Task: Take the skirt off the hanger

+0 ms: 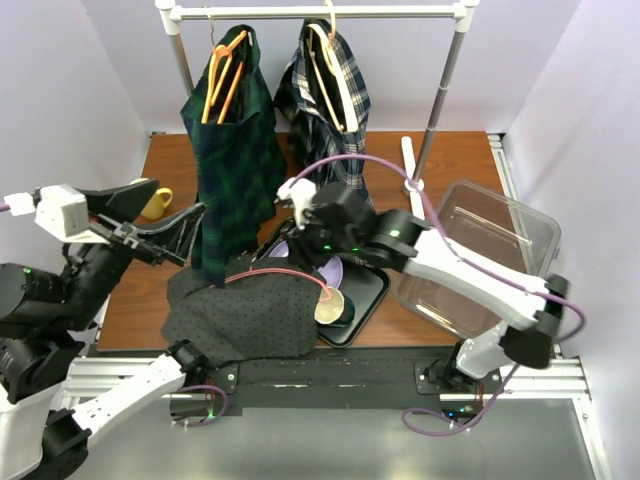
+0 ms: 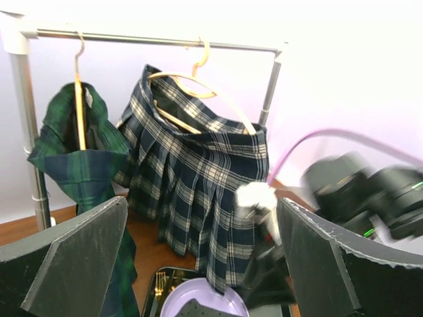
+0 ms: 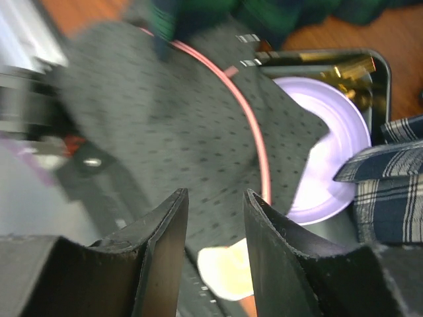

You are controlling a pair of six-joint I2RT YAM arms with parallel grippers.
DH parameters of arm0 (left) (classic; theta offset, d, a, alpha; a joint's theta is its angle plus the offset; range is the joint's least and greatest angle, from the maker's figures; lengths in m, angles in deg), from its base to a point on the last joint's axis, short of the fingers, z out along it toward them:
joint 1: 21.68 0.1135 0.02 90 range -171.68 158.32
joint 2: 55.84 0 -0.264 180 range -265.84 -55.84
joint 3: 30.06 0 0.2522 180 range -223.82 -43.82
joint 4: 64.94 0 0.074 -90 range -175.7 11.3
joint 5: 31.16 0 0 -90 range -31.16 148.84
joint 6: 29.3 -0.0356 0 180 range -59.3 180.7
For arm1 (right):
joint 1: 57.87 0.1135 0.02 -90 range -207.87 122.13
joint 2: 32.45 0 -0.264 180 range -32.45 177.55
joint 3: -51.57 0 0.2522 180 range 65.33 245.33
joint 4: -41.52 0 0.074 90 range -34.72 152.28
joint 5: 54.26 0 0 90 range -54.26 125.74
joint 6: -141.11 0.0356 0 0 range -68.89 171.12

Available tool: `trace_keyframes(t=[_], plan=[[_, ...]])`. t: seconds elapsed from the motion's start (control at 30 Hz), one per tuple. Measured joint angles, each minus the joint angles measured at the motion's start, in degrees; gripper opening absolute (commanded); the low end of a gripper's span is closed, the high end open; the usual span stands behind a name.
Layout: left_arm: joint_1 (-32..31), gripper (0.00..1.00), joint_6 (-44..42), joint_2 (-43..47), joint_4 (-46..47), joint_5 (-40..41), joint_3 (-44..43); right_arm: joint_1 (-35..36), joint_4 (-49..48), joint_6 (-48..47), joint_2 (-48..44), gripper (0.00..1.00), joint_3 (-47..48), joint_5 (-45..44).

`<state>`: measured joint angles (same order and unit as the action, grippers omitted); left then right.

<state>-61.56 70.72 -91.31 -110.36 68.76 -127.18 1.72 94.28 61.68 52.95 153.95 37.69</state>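
Since the task doesn't say which skirt, I'm reading the grey dotted skirt as the target, because the right arm is heading to it. It lies on the table on a pink hanger. Not off yet, nothing gripped.

Right end effector [image 3: 214, 198]: fingers a narrow gap apart, nothing between them. Top view puts its wrist at 6 o'clock of the navy plaid skirt, just beside the hem. Its own camera shows plaid hem at 4 o'clock and grey cloth beneath.

Left end effector [image 2: 201, 211]: fingers spread wide, holding nothing, well short of the skirt and held off to the side. In top view it sits at 8 o'clock of the navy plaid skirt, close to the green skirt [image 1: 235, 150].

Step as I judge it: approach for the first grip. Suggestions:
- Hanger likely lies loose on the table, so a straight tug may drag it along. Pin one hanger arm with one end effector and work the waistband with the other.
- Grip the waistband, not the hem; cloth will probably just stretch.
- Slide one side off the hanger tip first, then the other.
- Left arm's path runs past the green skirt on its orange hanger [image 1: 222, 80], at 12 o'clock. Go around it.

Below: the grey dotted skirt [image 1: 240, 310] on the surface [image 1: 165, 160], lapping over the tray [image 1: 372, 290] and purple plate [image 3: 330, 132]. Clear bin [image 1: 490, 250] at 3 o'clock.
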Motion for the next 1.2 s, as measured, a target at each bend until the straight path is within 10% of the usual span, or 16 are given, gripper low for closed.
trace_keyframes(t=[0.67, 0.87, 1.2], plan=[[0.00, 1.00, -0.63, 2.71, 0.72, 3.82, 3.91, 0.39, 4.94, -10.12, 24.72, 0.43, -0.02, -7.15], [0.00, 1.00, -0.81, 2.71, 0.76, 4.37, 4.48, 0.42, 4.92, -11.32, 24.83, 0.00, -0.04, -5.57], [0.00, 1.00, -2.05, 2.47, 0.79, 4.96, 4.61, 0.48, 4.83, -12.26, 21.99, 0.00, 0.22, -7.56]])
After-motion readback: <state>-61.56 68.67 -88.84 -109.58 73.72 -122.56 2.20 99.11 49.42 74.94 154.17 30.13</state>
